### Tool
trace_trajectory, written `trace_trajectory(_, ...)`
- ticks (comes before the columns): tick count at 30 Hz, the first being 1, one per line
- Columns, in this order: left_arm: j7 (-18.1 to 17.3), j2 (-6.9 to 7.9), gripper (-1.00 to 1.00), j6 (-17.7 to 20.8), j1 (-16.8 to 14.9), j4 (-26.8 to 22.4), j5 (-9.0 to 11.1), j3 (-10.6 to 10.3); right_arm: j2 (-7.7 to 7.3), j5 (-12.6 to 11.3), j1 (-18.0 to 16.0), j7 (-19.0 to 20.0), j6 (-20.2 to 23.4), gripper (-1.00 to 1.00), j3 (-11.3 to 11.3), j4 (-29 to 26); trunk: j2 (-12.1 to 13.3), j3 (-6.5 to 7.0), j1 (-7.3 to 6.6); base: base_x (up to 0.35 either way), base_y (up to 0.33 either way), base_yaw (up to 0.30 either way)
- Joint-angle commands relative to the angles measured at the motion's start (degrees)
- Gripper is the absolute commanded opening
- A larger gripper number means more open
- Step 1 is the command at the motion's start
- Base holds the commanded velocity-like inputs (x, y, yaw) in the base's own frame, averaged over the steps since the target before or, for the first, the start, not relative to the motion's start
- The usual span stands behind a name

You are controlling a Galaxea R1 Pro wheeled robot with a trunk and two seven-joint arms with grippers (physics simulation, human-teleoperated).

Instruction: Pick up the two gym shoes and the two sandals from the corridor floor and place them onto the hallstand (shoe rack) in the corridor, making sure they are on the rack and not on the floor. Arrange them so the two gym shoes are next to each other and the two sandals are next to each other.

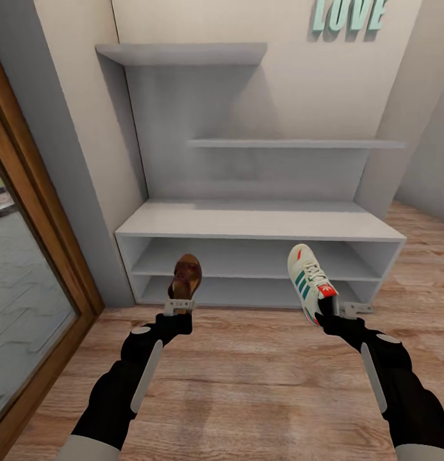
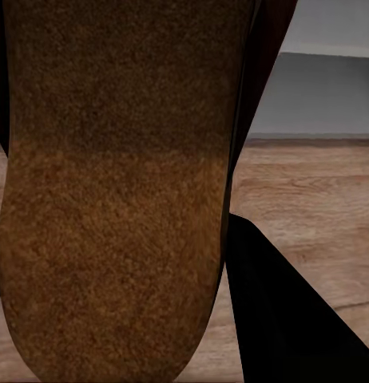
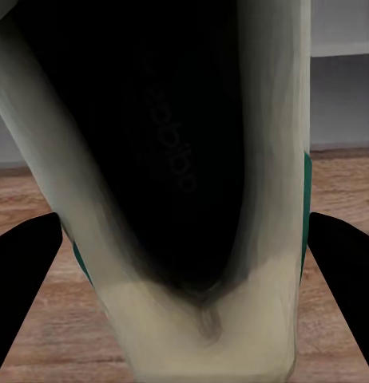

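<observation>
Two shoes in hand, none racked yet. Left gripper [image 1: 179, 308] clamps brown sandal [image 1: 186, 275] by heel, toe up; right gripper [image 1: 328, 312] clamps gym shoe [image 1: 309, 280] likewise. Both held above corridor floor [image 1: 247, 378], just before hallstand [image 1: 260, 221]. Shelves bare; approach unobstructed. Glass door [image 1: 23, 294] at left. Second sandal, second sneaker remain, by my judgement.

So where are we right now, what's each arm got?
The robot faces the white shoe rack with a shoe in each arm. The left end effector holds a brown sandal; the right end effector holds a gym shoe. Both shoes are held up off the floor in front of the rack's lower shelves. No shoes sit on the visible parts of the rack yet.
</observation>
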Motion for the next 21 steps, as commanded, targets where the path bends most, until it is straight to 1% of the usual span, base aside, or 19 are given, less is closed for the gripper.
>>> trace_trajectory(1, -0.02, 0.01, -1.0, 0.32, -0.03, -0.06, 0.33, 0.04, 0.01, 0.12, -0.03, 0.32, 0.29, -1.0, -0.11, -0.06, -0.02, -0.05, -0.01, 0.0, 0.0, 0.0)
trace_trajectory(6, -0.01, 0.43, -1.0, 0.12, 0.08, 0.35, 0.25, 0.13, 0.02, 0.02, -0.03, 0.32, 0.29, -1.0, -0.29, -0.09, -0.02, -0.05, -0.01, 0.0, 0.0, 0.0)
trace_trajectory(9, -0.01, 1.51, -1.0, 0.07, 0.1, 0.49, 0.04, 0.28, -0.01, 0.0, -0.03, 0.32, 0.29, -1.0, -0.46, -0.18, -0.02, -0.05, -0.01, 0.0, 0.0, 0.0)
trace_trajectory(11, -0.01, 2.15, -1.0, 0.06, 0.12, 0.52, 0.0, 0.29, -0.11, -0.04, -0.03, 0.32, 0.24, -1.0, -1.34, -0.18, -0.02, -0.05, -0.01, 0.0, 0.0, 0.0)
trace_trajectory(12, 0.02, 2.42, -1.0, 0.05, 0.13, 0.57, 0.01, 0.28, -0.16, -0.08, -0.03, 0.35, 0.19, -1.0, -3.28, -0.19, -0.02, -0.05, -0.01, 0.0, 0.0, 0.0)
trace_trajectory(13, 0.04, 2.58, -1.0, 0.05, 0.14, 0.64, 0.03, 0.28, -0.21, -0.12, -0.03, 0.42, 0.16, -1.0, -6.73, -0.2, -0.02, -0.05, -0.01, 0.0, 0.0, 0.0)
trace_trajectory(14, 0.07, 2.64, -1.0, 0.05, 0.14, 0.75, 0.04, 0.27, -0.24, -0.13, -0.03, 0.45, 0.15, -1.0, -9.0, -0.2, -0.02, -0.05, -0.01, 0.0, 0.0, 0.0)
trace_trajectory(15, 0.1, 2.73, -1.0, 0.05, 0.14, 1.1, 0.05, 0.29, -0.28, -0.12, -0.03, 0.55, 0.14, -1.0, -14.35, -0.21, -0.02, -0.05, -0.01, 0.0, 0.0, 0.0)
trace_trajectory(16, 0.14, 2.75, -1.0, 0.05, 0.14, 1.62, 0.06, 0.31, -0.3, -0.11, -0.03, 0.64, 0.15, -1.0, -20.42, -0.21, -0.02, -0.05, -0.01, 0.0, 0.0, 0.0)
trace_trajectory(17, 0.2, 2.77, -1.0, 0.05, 0.13, 2.71, 0.07, 0.38, -0.4, -0.11, -0.03, 0.74, 0.19, -1.0, -29.83, -0.21, -0.02, -0.05, -0.01, 0.0, 0.0, 0.0)
trace_trajectory(18, 0.22, 2.78, -1.0, 0.05, 0.09, 3.57, 0.05, 0.42, -0.49, -0.1, -0.03, 0.78, 0.24, -1.0, -35.55, -0.18, -0.02, -0.05, -0.01, 0.0, 0.0, 0.0)
trace_trajectory(19, 0.26, 2.78, -1.0, 0.06, 0.03, 4.37, 0.03, 0.46, -0.58, 0.0, -0.03, 0.77, 0.29, -1.0, -40.42, -0.16, -0.02, -0.05, -0.01, 0.0, 0.0, 0.0)
trace_trajectory(20, 0.44, 2.79, -1.0, 0.12, -0.05, 4.98, 0.01, 0.48, -0.84, 0.15, -0.03, 0.77, 0.34, -1.0, -44.21, -0.18, -0.02, -0.05, -0.01, 0.0, 0.0, 0.0)
trace_trajectory(21, 0.71, 2.74, -1.0, 0.19, -0.11, 5.4, 0.0, 0.48, -1.65, 0.25, -0.03, 0.77, 0.38, -1.0, -46.83, -0.19, -0.02, -0.05, -0.01, 0.0, 0.0, 0.0)
